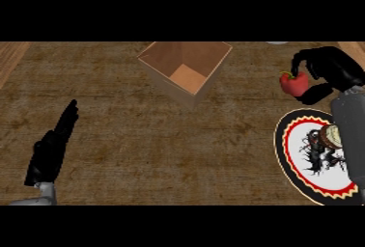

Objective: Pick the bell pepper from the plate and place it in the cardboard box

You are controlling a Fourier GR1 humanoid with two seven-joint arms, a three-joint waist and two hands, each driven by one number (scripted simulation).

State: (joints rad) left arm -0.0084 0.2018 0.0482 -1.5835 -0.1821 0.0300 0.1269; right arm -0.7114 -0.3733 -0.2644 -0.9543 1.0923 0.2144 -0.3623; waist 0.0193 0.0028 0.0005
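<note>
A red bell pepper (293,83) hangs above the counter at the upper right, beyond the plate. My right hand (329,67) is curled round it, fingers over its top and thumb below. The round plate (294,154), white with a red, black and yellow rim and a dark figure in its middle, lies at the right edge, partly under my right forearm. An open cardboard box (187,67) stands at the top centre, left of the pepper. My left hand (50,152) rests open at the lower left, fingers straight and pointing up.
The counter top is dark brown wood grain. A lighter wooden strip (10,58) runs along the upper left corner. A small pale object (277,42) shows at the top edge, right of the box.
</note>
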